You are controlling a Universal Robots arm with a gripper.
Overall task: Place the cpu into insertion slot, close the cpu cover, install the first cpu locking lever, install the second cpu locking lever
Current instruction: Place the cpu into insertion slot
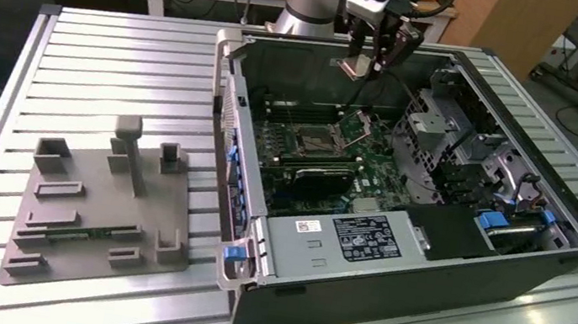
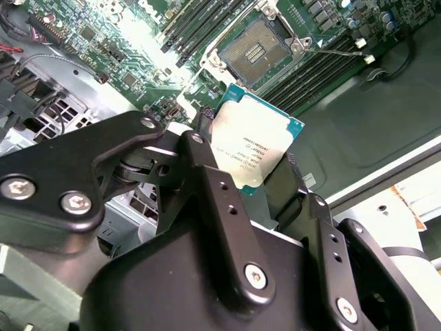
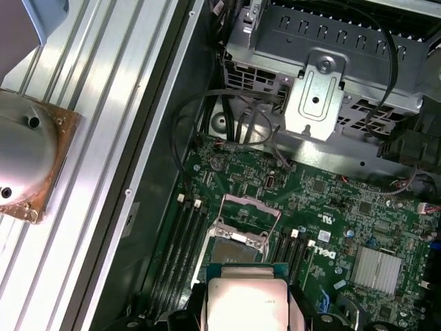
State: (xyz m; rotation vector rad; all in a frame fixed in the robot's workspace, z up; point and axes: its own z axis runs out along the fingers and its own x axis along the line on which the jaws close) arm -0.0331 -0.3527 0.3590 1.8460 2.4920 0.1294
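Observation:
My gripper (image 1: 365, 64) hangs over the back of the open computer case (image 1: 501, 268), shut on the cpu (image 1: 350, 66). In the second wrist view the cpu (image 2: 251, 148), a pale metal square on a green edge, sits upright between the black fingers (image 2: 289, 183). The insertion slot (image 2: 258, 48) lies bare on the green motherboard beyond it, with a thin wire lever (image 2: 331, 49) beside it. In the first wrist view the cpu (image 3: 247, 303) is just short of the insertion slot (image 3: 238, 254), and the cpu cover (image 3: 248, 207) stands swung up at the slot's far edge. The slot (image 1: 315, 140) is well below the gripper.
A grey fixture plate (image 1: 89, 210) with upright blocks lies on the slatted table at the exterior view's left. Inside the case are a labelled power supply (image 1: 363, 236), a metal drive cage (image 3: 313, 103), loose cables (image 3: 200, 117) and a small heat sink (image 3: 375, 269).

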